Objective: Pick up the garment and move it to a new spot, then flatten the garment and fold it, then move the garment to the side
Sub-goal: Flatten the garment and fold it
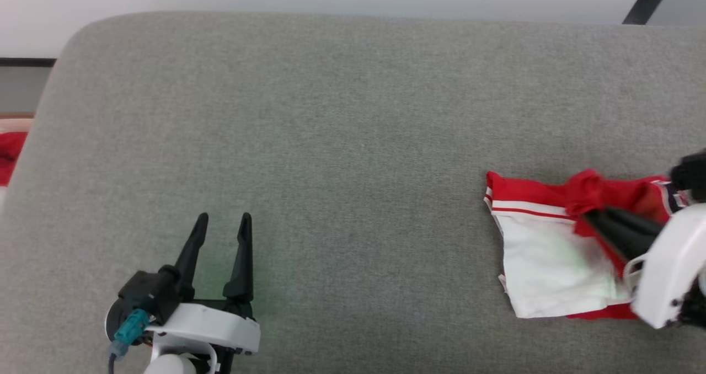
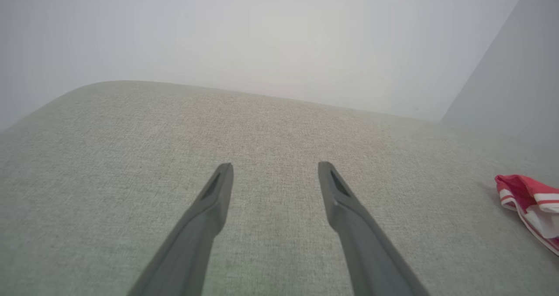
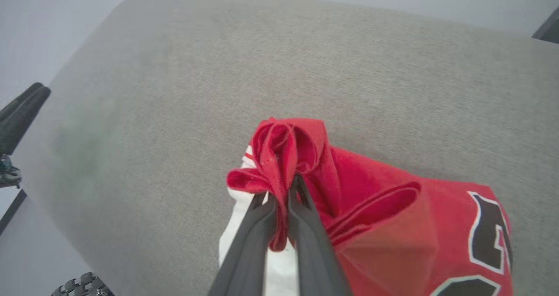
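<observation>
Right gripper (image 3: 284, 191) clamped on a red fold of the shirt (image 1: 546, 263), far right of the grey cushion (image 1: 353, 142).
Left gripper (image 1: 223, 217) wide open, idle, well apart. We read this as a move step; next we need a lift clear without losing the pinch.

Garment (image 1: 546, 252) right end hidden behind right arm (image 1: 670, 263); lettering (image 3: 484, 237) cropped.

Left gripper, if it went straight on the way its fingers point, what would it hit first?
Probably the grey cushion: the open left gripper aims across bare fabric toward the far edge, with the pale wall beyond. The garment lies off to its right, outside that line.
</observation>
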Controlling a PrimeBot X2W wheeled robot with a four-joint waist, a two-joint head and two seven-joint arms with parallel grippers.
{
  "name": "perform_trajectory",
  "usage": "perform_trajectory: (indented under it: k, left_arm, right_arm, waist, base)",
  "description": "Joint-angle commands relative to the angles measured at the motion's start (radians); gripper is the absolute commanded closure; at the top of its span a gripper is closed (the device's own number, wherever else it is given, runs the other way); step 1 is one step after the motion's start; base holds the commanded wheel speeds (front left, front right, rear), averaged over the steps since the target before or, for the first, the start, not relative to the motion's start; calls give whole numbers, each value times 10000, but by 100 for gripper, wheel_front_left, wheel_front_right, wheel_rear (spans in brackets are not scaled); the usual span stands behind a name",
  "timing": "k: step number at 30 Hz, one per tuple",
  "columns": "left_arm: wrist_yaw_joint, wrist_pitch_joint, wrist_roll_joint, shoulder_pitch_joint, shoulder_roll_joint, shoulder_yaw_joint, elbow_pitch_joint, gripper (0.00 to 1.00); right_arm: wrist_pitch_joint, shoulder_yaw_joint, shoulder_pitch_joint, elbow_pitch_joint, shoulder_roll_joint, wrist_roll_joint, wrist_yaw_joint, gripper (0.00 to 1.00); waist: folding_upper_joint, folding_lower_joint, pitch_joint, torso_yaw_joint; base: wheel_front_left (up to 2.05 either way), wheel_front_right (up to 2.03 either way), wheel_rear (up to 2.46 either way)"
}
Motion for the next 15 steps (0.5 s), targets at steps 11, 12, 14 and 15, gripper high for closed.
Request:
perform_trajectory:
  k: [11, 12, 14, 15]
  left_arm:
    - [-20, -7, -112, -155, -110, -231, 99, 0]
    - [-20, -7, -113, -153, -119, -238, 115, 0]
    - [-20, -7, -136, -145, -139, -262, 154, 0]
    - [-20, -7, -150, -145, -152, -273, 168, 0]
  right_arm:
    - [-798, 1328, -429, 1025, 226, -151, -14, 100]
    - [-906, 1399, -451, 1134, 204, -157, -14, 100]
    - [-1117, 1562, -504, 1384, 174, -154, -15, 100]
    - [-1229, 1647, -511, 1490, 148, -145, -15, 100]
  waist:
    - [0, 0, 30, 414]
    - [0, 0, 37, 427]
    - [0, 0, 35, 433]
    - [0, 0, 25, 435]
  base:
    - [0, 0, 0]
    - [0, 0, 0]
    - [0, 0, 0]
    - [0, 0, 0]
